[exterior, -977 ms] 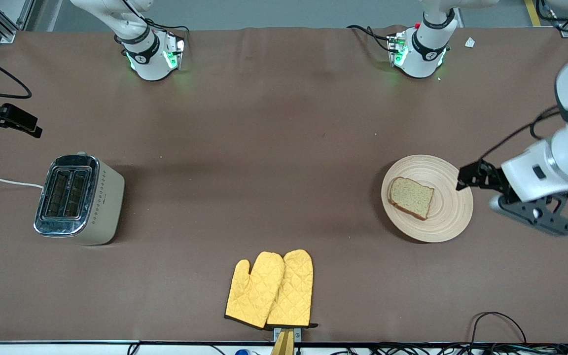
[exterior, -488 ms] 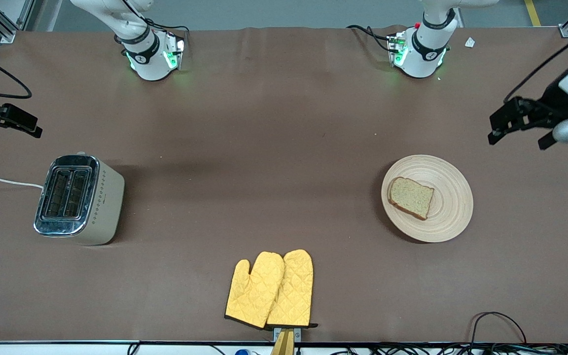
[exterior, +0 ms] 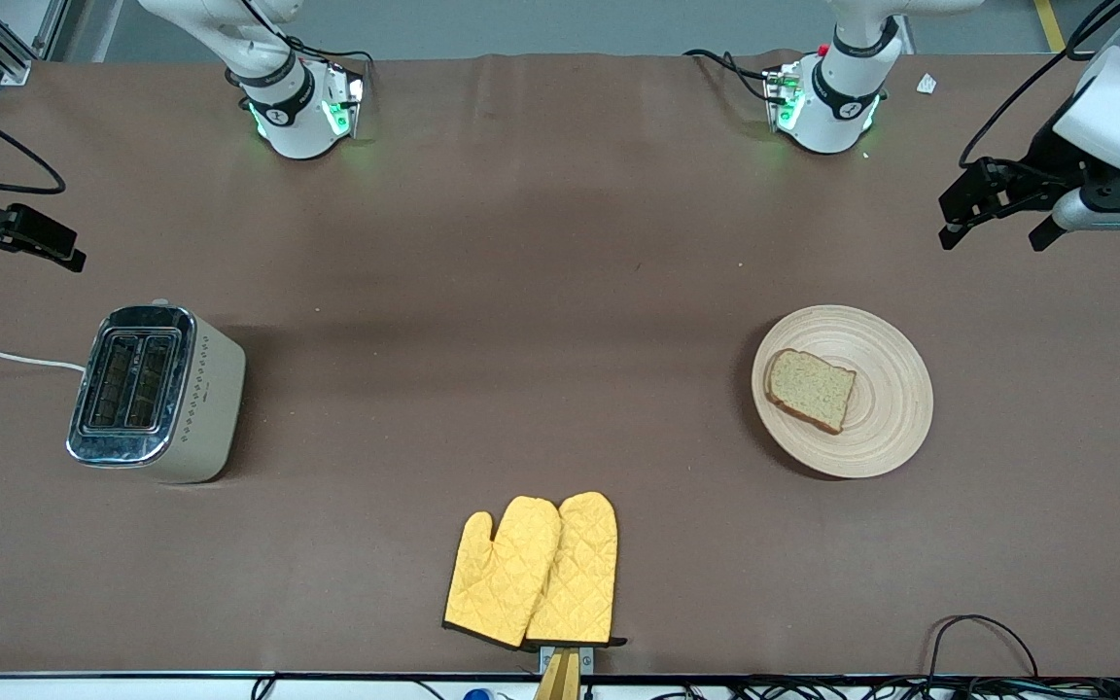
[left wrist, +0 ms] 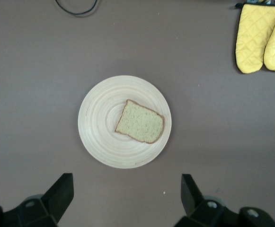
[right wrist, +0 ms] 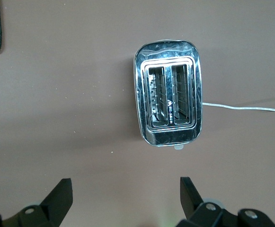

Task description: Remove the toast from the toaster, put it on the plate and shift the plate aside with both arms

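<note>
The toast point(exterior: 810, 389) lies flat on the round light-wood plate point(exterior: 886, 408) toward the left arm's end of the table. In the left wrist view the toast point(left wrist: 140, 122) sits a little off the centre of the plate point(left wrist: 99, 127). My left gripper point(exterior: 991, 239) is open and empty, up in the air over bare table close to the plate; its open jaws point(left wrist: 128, 189) frame bare table. My right gripper point(exterior: 35, 243) is open and empty, raised over the table near the toaster point(exterior: 154, 394). It shows in the right wrist view point(right wrist: 126, 189) with the toaster's two empty slots point(right wrist: 169, 99).
A pair of yellow oven mitts point(exterior: 533, 572) lies at the table edge nearest the front camera, midway along it. The toaster's white cord point(exterior: 6, 358) runs off the right arm's end. Black cables point(exterior: 983, 632) lie at the near edge by the left arm's end.
My left gripper has risen and moved from beside the plate toward the robot bases' edge of the table. The toast, plate and right gripper have not moved.
</note>
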`<control>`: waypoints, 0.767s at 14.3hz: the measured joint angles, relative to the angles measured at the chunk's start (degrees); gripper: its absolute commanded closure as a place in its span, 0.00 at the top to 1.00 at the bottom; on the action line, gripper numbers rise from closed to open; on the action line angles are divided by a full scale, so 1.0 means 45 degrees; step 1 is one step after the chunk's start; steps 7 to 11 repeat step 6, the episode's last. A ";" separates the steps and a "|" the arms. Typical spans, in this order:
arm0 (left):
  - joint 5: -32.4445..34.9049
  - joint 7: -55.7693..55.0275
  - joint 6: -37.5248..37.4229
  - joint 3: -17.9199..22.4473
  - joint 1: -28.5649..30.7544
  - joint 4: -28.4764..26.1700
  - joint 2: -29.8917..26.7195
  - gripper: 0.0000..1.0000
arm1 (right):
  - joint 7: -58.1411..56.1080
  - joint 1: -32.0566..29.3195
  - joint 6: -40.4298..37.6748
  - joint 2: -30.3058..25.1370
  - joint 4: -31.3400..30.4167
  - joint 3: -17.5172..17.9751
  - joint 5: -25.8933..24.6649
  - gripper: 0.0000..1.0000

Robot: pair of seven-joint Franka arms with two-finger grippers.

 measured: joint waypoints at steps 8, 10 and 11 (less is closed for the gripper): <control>0.0833 0.0123 -0.1293 0.0014 -0.0036 0.1808 0.1222 1.00 | 0.0000 0.0006 -0.0002 0.0000 0.0000 0.0007 0.0000 1.00; 0.0833 0.0123 -0.1293 0.0014 -0.0036 0.1808 0.1222 1.00 | 0.0000 0.0006 -0.0002 0.0000 0.0000 0.0007 0.0000 1.00; 0.0833 0.0123 -0.1293 0.0014 -0.0036 0.1808 0.1222 1.00 | 0.0000 0.0006 -0.0002 0.0000 0.0000 0.0007 0.0000 1.00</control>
